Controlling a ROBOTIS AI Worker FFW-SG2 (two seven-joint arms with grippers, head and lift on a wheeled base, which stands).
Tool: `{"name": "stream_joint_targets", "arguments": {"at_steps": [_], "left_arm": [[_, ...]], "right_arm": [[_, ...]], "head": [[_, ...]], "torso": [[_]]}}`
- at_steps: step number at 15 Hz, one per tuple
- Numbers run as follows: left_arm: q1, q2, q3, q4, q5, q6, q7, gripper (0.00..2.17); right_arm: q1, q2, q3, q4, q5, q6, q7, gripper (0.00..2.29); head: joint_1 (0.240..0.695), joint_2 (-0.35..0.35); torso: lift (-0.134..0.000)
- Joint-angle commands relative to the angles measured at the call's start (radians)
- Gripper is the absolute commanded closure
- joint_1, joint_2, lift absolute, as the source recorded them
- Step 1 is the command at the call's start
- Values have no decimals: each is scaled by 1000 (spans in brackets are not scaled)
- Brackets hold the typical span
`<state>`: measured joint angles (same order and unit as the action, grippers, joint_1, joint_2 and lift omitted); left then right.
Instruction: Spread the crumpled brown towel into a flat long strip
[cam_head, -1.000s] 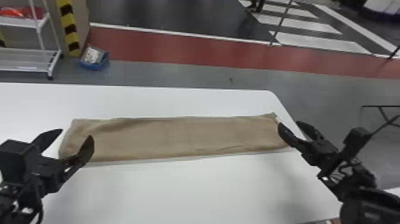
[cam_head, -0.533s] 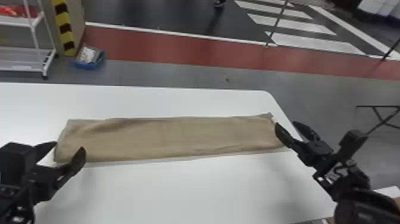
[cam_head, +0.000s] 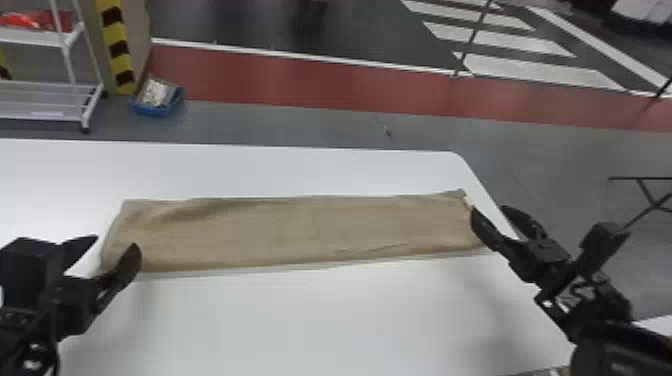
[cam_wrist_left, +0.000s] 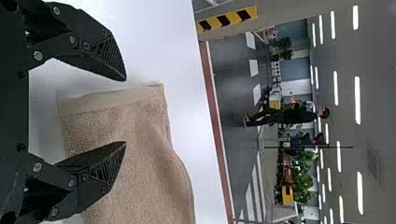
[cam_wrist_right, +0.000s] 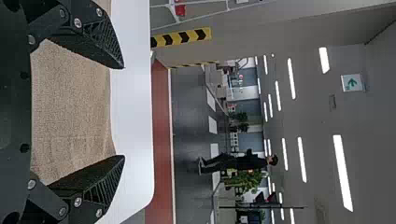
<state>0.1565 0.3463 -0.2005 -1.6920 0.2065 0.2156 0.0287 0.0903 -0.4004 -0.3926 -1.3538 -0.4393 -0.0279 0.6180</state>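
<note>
a stray fingertip could spoil the long, flat brown cloth towel (cam_head: 300, 230)

the towel lies as a long strip across the smooth white rectangular table (cam_head: 325, 320), nearly flat, so the job looks close to done. the left gripper, a black pincer with two flat, hard fingers (cam_head: 115, 242), hangs at the towel's left end, closing, with the cloth between its fingers. the right gripper, its matching black two-fingered pincer (cam_head: 490, 211), is at the right end, spread wide and grasping nothing. whether either touches the cloth, i cannot tell.

the likeliest trouble is a snag. if a fingertip dips or sweeps sideways as an arm clears the towel, it could hook the soft weave and drag an end askew. the small pale fabric tag (cam_head: 469, 201) at the far right corner might catch too, being so near the right fingers.

another pull to the right would be risky: that end sits just beside the table's side edge and could slip over. at the left end, a low ripple near the far edge could harden into a crease if pressed down instead of being eased outward
</note>
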Motion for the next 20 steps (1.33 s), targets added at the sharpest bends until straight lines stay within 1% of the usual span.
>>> {"name": "stream_joint_targets", "arguments": {"at_steps": [1,2,3,5,7,11,14,19,20], "left_arm": [[1,3,3,6,-15,2,0,532],[1,5,3,5,-15,2,-1,738],[5,5,4,3,-15,2,-1,883],[8,5,4,-3,-13,2,-1,907],[9,3,4,-5,-13,5,-1,1089],[12,5,9,-17,-13,11,-1,1096],[18,8,29,-31,-15,11,-1,1092],[47,19,102,-44,-27,11,-4,1092],[54,22,121,-43,-27,11,-9,1092]], "right_arm": [[-1,0,4,7,1,-10,0,235],[-3,0,4,8,1,-10,0,235],[-4,0,6,8,1,-10,0,235],[-6,0,6,8,-1,-10,-1,235],[-6,0,4,8,-4,-10,0,238],[-3,0,0,10,-9,-13,0,235],[-1,2,0,10,-9,-25,0,235],[-11,0,6,8,-12,-25,0,235],[-15,0,8,10,-12,-22,0,235]], "head": [[695,-267],[695,-266],[695,-264],[695,-261],[695,-261],[695,-265],[695,-265],[695,-240],[695,-225]], "torso": [[-124],[-124],[-124],[-124],[-124],[-124],[-124],[-124],[-124]]}}
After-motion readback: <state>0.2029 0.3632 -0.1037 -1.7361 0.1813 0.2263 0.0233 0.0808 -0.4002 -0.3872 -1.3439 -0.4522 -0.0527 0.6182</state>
